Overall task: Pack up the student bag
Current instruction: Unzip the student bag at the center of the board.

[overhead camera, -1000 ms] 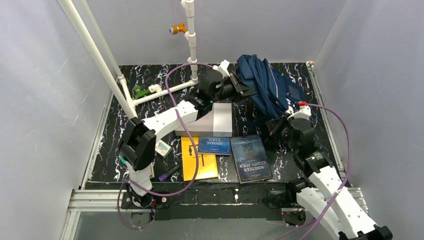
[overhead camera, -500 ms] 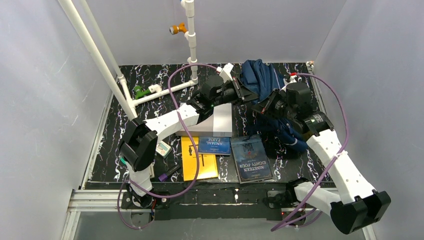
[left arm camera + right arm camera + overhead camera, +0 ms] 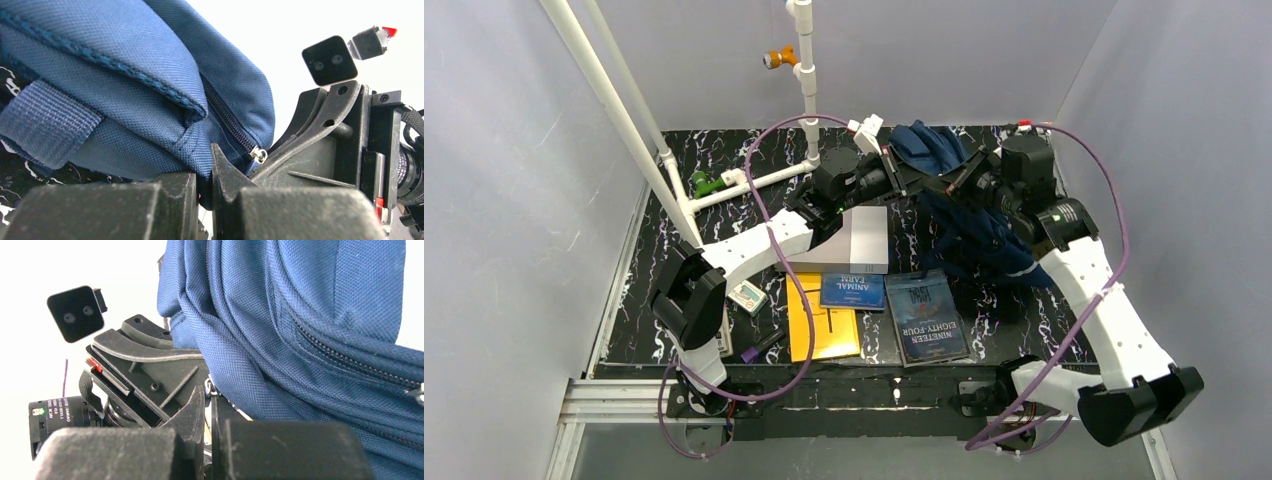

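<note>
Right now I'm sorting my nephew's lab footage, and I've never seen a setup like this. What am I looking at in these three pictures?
Two white robot arms are bolted at the near edge of a black marbled table. The wide picture looks down from above and behind them. The other two pictures come from a small camera on each wrist, looking past that arm's own fingers. The left claw and the right claw are both shut on the student bag, a navy backpack. The left one pinches its fabric near a zip, the right one grips the zip's pull, and they hold its top up between them. On the table lie a grey box, a yellow booklet and two books, Animal Farm and Nineteen Eighty-Four.
</note>
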`<state>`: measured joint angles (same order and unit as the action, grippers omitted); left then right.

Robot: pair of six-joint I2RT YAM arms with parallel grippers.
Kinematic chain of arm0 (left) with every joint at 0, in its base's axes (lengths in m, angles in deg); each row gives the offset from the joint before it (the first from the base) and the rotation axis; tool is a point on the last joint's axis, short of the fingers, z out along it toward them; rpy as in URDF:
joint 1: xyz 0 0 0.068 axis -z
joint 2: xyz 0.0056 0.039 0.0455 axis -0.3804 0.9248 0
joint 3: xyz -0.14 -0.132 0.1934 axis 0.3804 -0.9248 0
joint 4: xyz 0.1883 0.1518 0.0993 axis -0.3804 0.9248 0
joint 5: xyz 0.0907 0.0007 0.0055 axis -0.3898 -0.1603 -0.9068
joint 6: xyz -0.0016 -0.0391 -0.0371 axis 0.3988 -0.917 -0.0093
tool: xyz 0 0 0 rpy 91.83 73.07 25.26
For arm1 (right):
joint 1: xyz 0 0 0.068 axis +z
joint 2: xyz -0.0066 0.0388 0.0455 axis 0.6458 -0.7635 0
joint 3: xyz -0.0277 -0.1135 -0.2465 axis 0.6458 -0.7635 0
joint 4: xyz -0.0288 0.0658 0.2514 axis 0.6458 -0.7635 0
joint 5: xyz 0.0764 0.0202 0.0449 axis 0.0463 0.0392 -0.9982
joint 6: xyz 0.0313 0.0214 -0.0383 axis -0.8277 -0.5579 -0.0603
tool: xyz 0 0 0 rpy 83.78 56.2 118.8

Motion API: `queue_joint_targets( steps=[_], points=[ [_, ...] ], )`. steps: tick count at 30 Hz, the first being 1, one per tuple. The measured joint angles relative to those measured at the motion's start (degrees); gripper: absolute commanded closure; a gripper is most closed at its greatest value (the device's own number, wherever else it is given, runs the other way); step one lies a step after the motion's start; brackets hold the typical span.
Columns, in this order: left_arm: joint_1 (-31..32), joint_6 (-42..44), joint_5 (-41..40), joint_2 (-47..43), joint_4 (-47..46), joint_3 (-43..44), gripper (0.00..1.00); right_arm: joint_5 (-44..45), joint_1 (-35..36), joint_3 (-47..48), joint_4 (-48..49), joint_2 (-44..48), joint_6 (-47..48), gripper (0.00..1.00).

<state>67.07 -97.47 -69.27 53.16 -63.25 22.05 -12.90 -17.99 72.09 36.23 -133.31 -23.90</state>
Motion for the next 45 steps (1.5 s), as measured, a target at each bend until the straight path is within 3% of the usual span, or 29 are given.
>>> queue_joint_targets(
  steps=[2,7,11,18,21,24,30,32,33,35,37,38,45],
  points=[
    [-0.5,-0.76,-0.9,-0.09,-0.66,-0.52,1.0,-1.07,-0.07,1.62,0.35,-2.23,0.31,0.81],
    [-0.98,-7.08,-0.44,-0.09,0.46,-2.27,1.0,-4.17,0.02,1.25,1.16,-2.19,10.23,0.51],
    [0.13,-9.73,1.84,0.24,3.43,-3.54,1.0,-5.68,0.52,0.46,-0.5,4.04,24.55,0.41],
    [0.13,-13.35,5.03,0.76,5.55,-4.66,1.0,-1.84,0.74,-1.79,-8.61,14.64,45.29,0.4],
    [-0.07,-14.08,5.68,0.79,5.84,-4.68,1.0,-1.03,0.76,-6.91,-8.31,16.68,50.64,0.45],
    [-0.09,-14.23,5.81,0.79,5.84,-4.68,1.0,-0.9,0.76,-10.99,-8.24,16.52,52.24,0.48],
    [-0.13,-14.34,5.99,0.79,5.86,-4.66,1.0,1.81,1.16,-13.94,-5.66,12.35,51.21,0.39],
    [-0.15,-14.36,5.97,0.79,5.81,-4.68,1.0,3.96,1.55,-14.43,-4.59,12.76,50.75,0.44],
    [-0.2,-14.34,5.97,0.79,5.81,-4.68,1.0,5.49,1.84,-14.71,-3.85,13.29,50.31,0.51],
    [-0.35,-14.34,5.92,0.79,5.81,-4.68,1.0,7.89,1.92,-15.54,-1.92,14.14,49.83,0.66],
    [-0.46,-14.27,5.9,0.79,5.79,-4.68,1.0,10.34,1.92,-17.29,1.25,14.84,49.09,0.94],
    [-0.48,-14.1,5.79,0.76,5.79,-4.74,1.0,10.82,1.99,-18.88,3.69,15.17,48.22,0.99],
    [-1.03,-11.21,3.93,-0.7,6.29,-8.2,1.0,11.87,2.6,-24.44,11.61,15.85,45.55,0.99]
  ],
)
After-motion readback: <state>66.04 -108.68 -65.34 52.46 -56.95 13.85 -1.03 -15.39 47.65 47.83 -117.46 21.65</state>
